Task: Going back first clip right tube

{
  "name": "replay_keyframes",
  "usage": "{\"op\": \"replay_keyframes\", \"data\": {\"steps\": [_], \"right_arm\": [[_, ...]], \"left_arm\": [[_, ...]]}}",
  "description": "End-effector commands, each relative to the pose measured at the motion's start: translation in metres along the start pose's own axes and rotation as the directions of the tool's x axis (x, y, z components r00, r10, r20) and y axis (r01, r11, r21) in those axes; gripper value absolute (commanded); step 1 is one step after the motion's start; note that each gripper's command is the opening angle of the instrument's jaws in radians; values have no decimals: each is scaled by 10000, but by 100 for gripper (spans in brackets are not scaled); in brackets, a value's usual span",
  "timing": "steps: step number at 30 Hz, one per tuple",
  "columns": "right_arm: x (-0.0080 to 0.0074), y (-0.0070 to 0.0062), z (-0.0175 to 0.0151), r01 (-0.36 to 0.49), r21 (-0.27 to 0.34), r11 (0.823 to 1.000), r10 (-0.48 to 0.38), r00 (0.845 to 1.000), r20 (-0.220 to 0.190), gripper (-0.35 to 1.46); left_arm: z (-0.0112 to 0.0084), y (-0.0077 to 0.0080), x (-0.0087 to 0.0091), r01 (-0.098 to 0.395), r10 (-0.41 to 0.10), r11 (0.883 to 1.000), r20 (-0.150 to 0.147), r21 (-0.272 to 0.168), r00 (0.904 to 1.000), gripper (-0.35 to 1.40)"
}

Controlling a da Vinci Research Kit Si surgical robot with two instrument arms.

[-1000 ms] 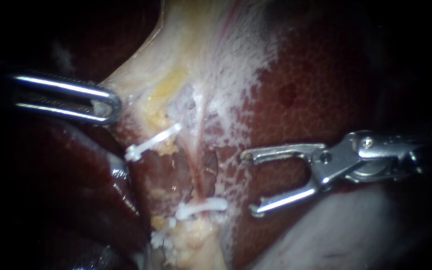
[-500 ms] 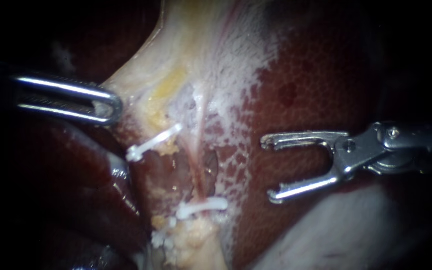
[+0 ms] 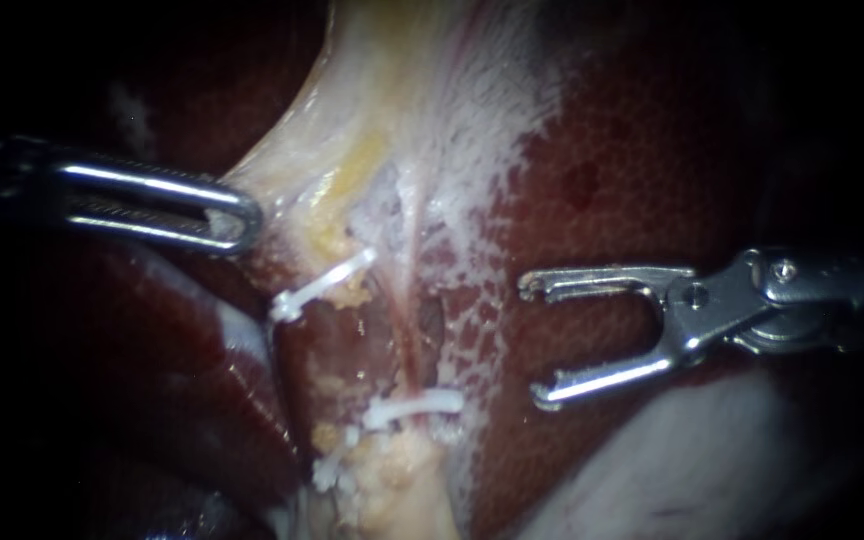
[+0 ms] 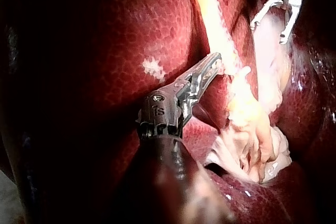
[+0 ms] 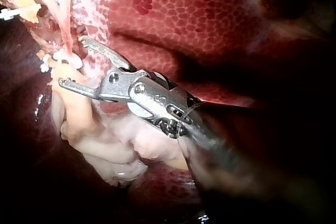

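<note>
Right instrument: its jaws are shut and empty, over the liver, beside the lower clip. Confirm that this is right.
Not quite. The endoscope view shows the right instrument with its jaws open, a wide gap between them. The rest holds: they are empty, over the liver, beside the lower clip.

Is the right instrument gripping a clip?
No: the right instrument has open, empty jaws, apart from the upper clip and lower clip.

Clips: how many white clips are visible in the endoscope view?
2. The upper clip lies slanted near the middle; the lower clip lies below it, across the tube. Others may be hidden.
</note>
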Motion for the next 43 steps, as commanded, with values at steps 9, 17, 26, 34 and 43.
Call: {"op": "replay_keyframes", "data": {"steps": [9, 17, 26, 34, 43], "right_arm": [[-1, 0, -4, -1, -56, 10000, 1, 10000, -6, 60], [1, 2, -10, -34, -102, 9999, 33, 10000, -12, 60], [3, 4, -15, -71, -135, 9999, 70, 10000, -19, 60], [3, 4, -15, -72, -144, 9999, 72, 10000, -19, 60], [3, 4, -15, -72, -148, 9999, 72, 10000, -19, 60]], "left_arm": [[38, 13, 18, 89, -83, 9998, -369, 165, 9993, -35], [44, 15, 19, 71, -64, 9998, -431, 159, 9991, -35], [48, 15, 21, 110, -101, 9998, -482, 190, 9988, -35], [49, 15, 21, 102, -92, 9998, -483, 193, 9988, -35], [49, 15, 21, 101, -92, 9998, -510, 180, 9987, -35]]}}
